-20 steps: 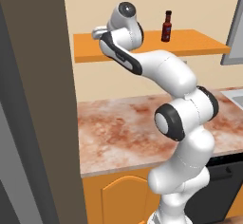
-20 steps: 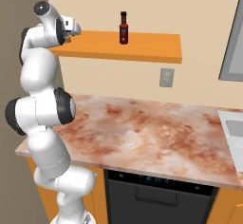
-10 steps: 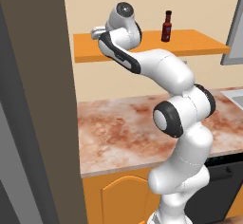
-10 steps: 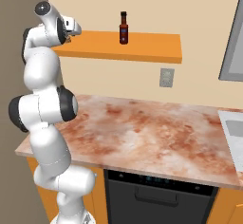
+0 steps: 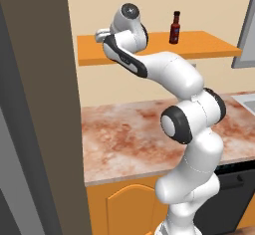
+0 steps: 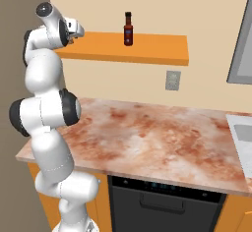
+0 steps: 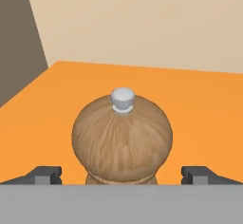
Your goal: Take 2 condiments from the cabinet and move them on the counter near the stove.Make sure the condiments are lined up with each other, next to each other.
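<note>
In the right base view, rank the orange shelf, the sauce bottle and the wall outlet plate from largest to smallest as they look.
1. orange shelf
2. sauce bottle
3. wall outlet plate, close to the bottle in apparent size, so unsure.

No readable text, brand, number or sign can be made out anywhere tbh. A label-like patch is seen on the dark-red sauce bottle [image 6: 128, 29] standing on the orange shelf [image 6: 147, 49], but nothing on it can be read, it's just too small. The pepper mill [image 7: 122, 137] is plain wood, and nothing is printed on the shelf under it.
</note>
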### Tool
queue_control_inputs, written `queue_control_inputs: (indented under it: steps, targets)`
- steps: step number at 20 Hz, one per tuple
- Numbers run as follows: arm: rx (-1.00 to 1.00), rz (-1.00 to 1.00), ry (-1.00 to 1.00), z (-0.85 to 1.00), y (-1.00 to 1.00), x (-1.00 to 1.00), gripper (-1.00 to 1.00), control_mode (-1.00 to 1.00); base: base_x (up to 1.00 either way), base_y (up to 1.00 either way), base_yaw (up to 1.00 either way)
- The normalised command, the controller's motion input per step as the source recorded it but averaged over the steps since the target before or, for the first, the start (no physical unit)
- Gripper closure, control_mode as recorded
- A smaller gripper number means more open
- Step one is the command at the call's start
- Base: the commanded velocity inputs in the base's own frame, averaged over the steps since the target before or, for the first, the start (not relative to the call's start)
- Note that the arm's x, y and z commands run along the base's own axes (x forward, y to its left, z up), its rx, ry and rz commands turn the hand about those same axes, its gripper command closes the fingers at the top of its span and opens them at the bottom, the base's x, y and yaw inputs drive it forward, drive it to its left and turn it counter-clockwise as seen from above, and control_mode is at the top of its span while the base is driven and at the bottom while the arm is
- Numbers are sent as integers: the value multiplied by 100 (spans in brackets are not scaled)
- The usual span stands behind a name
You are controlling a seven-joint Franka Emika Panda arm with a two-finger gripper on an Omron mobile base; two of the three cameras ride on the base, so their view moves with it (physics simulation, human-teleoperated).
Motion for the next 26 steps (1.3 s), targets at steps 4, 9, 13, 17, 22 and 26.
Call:
queue_control_inputs:
  steps: [4,9,13,17,22,26]
  targets:
    - [0,0,0,-4,1,10,-100,-100,0,0,0]
    - [0,0,0,-2,0,11,-100,-100,0,0,0]
    - [0,0,0,-1,0,1,100,-100,0,0,0]
    - [0,0,0,0,0,0,100,-100,0,0,0]
    - [0,0,0,0,2,-2,100,-100,0,0,0]
    - [-4,9,-8,0,-20,-63,100,-100,0,0,0]
